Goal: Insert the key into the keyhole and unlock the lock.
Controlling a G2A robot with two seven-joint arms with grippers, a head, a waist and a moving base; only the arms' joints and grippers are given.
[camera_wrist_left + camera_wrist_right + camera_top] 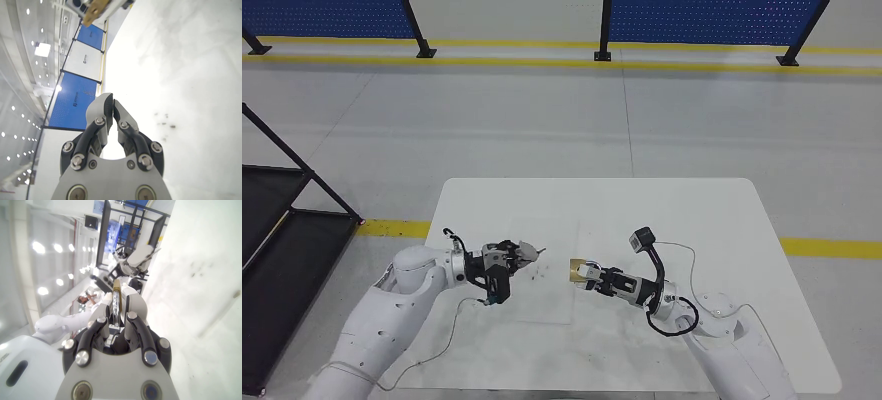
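Brass lock [578, 268] clamped in right gripper [591, 273]; left gripper [522, 255] pinches key [534, 250], long axis pointing wide of lock.

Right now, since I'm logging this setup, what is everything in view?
key: one, silver, in the left gripper, tip pointing wide of the lock
lock: one, brass, in the right gripper, apart from the key
table: one, white, below key and lock
rack: one, black, on the floor at the robot's left
barriers: two, blue, beyond the table
stripes: several, yellow, on the floor
left gripper: one, white and black, shut on the key
right gripper: one, white and black, shut on the lock
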